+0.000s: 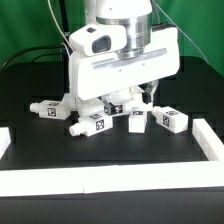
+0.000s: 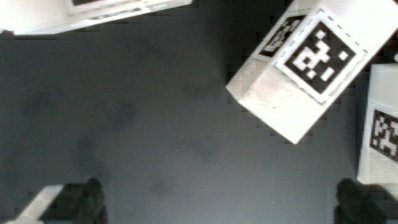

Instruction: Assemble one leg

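Several white legs with black-and-white tags lie on the black table in the exterior view: one at the left, one in front, one in the middle and one at the right. My gripper hangs low over this cluster, and its hand hides what is right under it. In the wrist view my gripper is open wide with bare black table between the dark fingertips. A tagged leg lies tilted beyond the jaws, apart from them. Another leg shows at the frame edge.
A low white wall borders the table at the front, the exterior view's left and right. More white parts lie partly hidden behind the hand. A white piece shows at the wrist view's edge.
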`<state>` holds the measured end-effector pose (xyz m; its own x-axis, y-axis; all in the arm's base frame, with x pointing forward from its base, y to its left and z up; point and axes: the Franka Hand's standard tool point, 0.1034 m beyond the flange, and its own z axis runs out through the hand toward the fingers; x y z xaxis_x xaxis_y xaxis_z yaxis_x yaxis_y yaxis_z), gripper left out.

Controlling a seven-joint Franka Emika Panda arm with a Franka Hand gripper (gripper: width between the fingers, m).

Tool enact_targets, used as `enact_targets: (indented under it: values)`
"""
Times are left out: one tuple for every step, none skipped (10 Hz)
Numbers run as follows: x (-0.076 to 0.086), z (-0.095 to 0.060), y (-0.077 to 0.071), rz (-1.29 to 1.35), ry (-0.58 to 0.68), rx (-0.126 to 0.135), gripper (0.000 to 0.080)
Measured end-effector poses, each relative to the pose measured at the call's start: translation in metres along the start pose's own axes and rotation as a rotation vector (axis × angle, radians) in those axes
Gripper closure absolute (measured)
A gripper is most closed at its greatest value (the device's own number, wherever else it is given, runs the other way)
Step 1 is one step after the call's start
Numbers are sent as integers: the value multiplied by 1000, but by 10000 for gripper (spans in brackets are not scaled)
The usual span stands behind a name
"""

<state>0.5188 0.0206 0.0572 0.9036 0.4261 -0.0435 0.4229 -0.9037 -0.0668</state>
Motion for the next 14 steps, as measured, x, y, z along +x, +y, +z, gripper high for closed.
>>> enact_targets:
  values:
    - [0, 1, 0, 22, -1, 1, 150]
    - [-2, 6, -2, 94, -9, 6, 150]
    - [-4, 13, -2, 145, -16, 9, 150]
    - [-6, 18, -3, 177, -15, 10, 150]
    - [-9, 23, -4, 214, -23, 21, 150]
    - [-9, 27, -9, 237, -30, 26, 150]
    - [-6, 31, -16, 238, -32, 29, 150]
    - [-4, 34, -19, 231, -25, 27, 150]
    - [-5, 38, -19, 226, -21, 25, 150]
    - [-8, 44, -18, 216, -25, 26, 150]
    - [-10, 46, -18, 215, -29, 27, 150]
    - [-9, 47, -17, 195, -16, 21, 150]
    - [-10, 49, -17, 184, -8, 18, 150]
    - [-10, 49, -17, 183, -9, 18, 179]
